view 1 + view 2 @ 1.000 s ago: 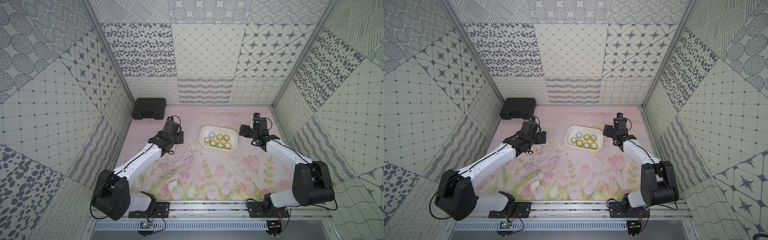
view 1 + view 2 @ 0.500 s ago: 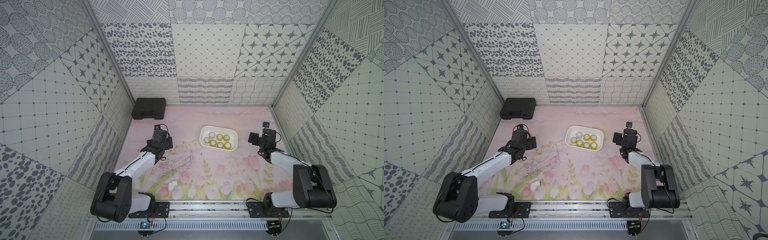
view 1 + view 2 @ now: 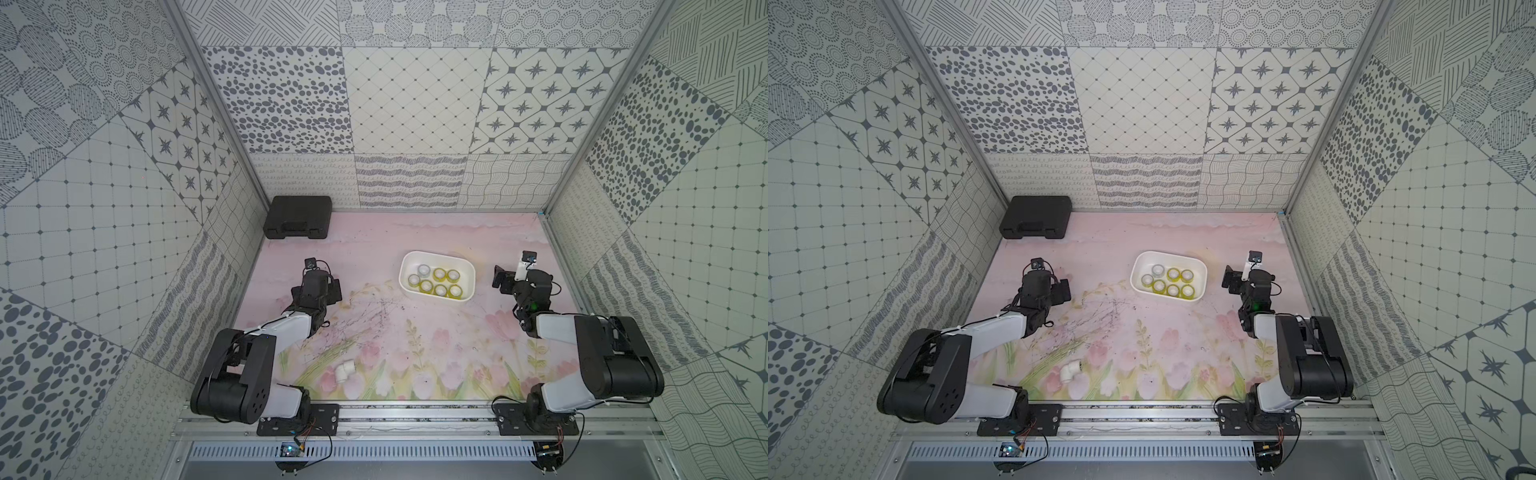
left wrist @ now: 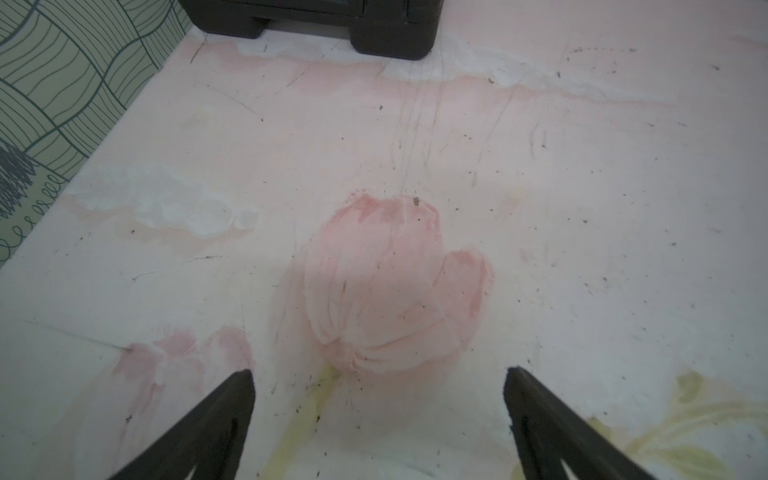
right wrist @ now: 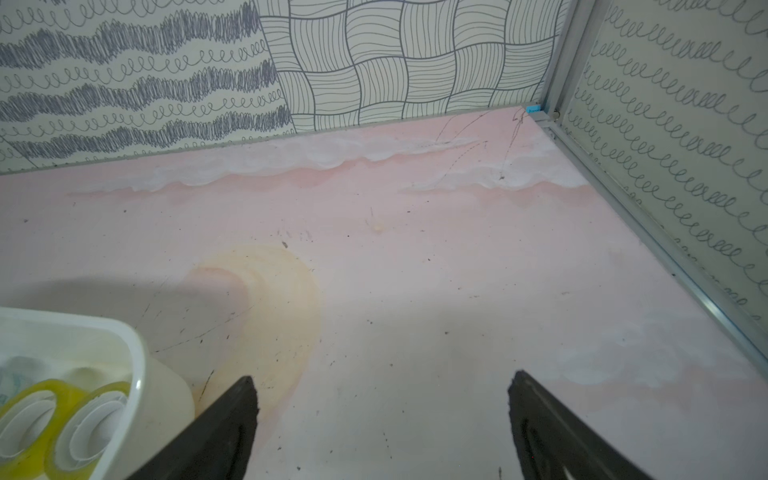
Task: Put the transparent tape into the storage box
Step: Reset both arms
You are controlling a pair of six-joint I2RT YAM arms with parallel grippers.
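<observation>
The white storage box sits right of the mat's centre. Several rolls of transparent tape lie inside it, most yellowish, two greyish-white. In the right wrist view a corner of the storage box shows with two yellow tape rolls in it. My right gripper hovers just right of the box, open and empty. My left gripper is well left of the box, open over a painted tulip, holding nothing.
A black moulded case lies in the back left corner. A white pipe elbow rests near the front edge, beside the left arm. Patterned walls enclose the mat on three sides.
Both arms have drawn back toward their bases. The left gripper moved left and nearer the front, the right gripper moved right, away from the box. Both stayed open.
</observation>
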